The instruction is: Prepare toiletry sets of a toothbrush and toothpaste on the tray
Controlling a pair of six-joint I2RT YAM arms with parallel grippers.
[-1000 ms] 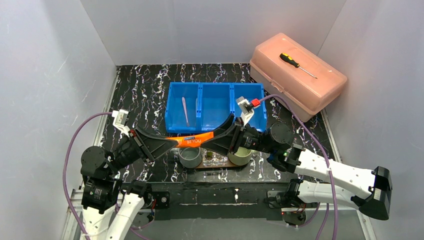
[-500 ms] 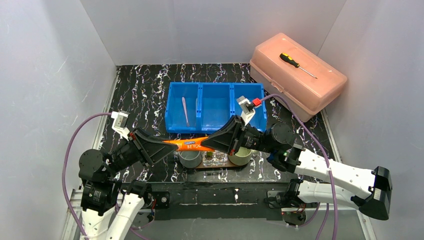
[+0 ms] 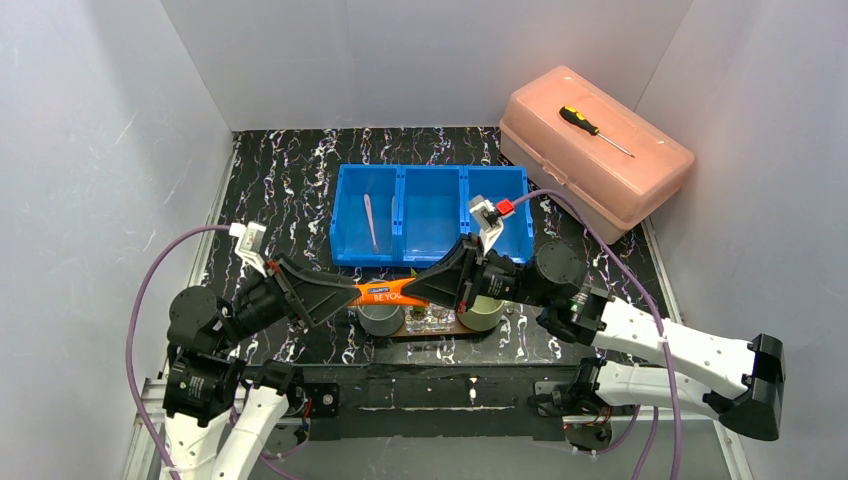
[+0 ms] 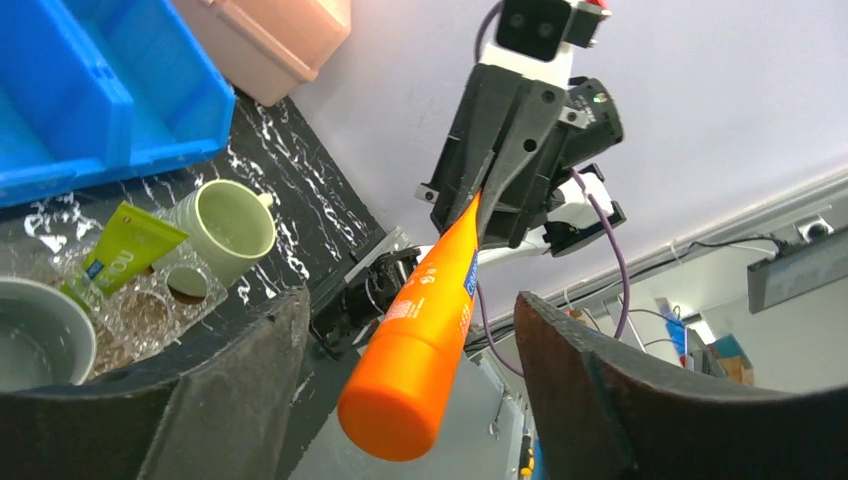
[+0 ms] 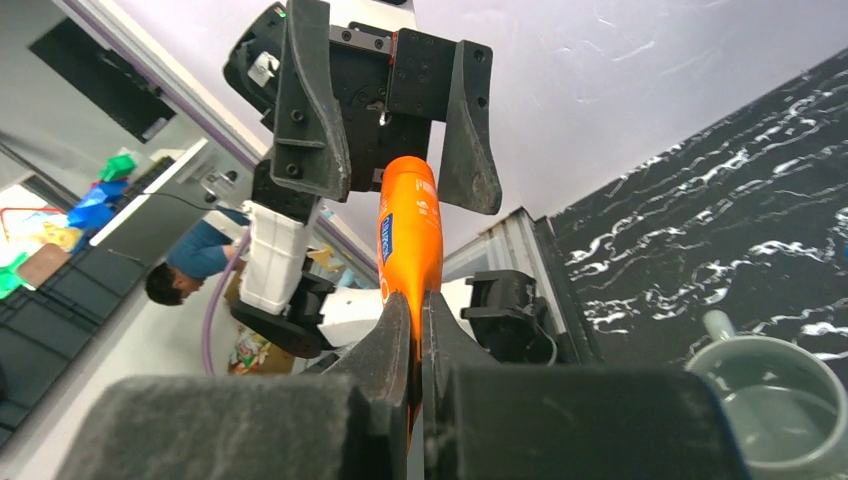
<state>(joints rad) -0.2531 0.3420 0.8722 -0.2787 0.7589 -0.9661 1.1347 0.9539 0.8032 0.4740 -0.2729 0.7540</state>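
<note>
An orange tube (image 3: 385, 291) is pinched above the tray (image 3: 448, 331) by the right fingers (image 5: 390, 340); the left fingers (image 4: 230, 380) are spread around its cap end.

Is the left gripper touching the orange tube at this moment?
Apart. The left wrist view shows the orange tube between the left gripper's open fingers with a clear gap on each side; only the right gripper pinches its flat end.

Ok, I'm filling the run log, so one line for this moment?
left gripper: open, flanking orange tube cap end | right gripper: shut on tube's crimped end
</note>
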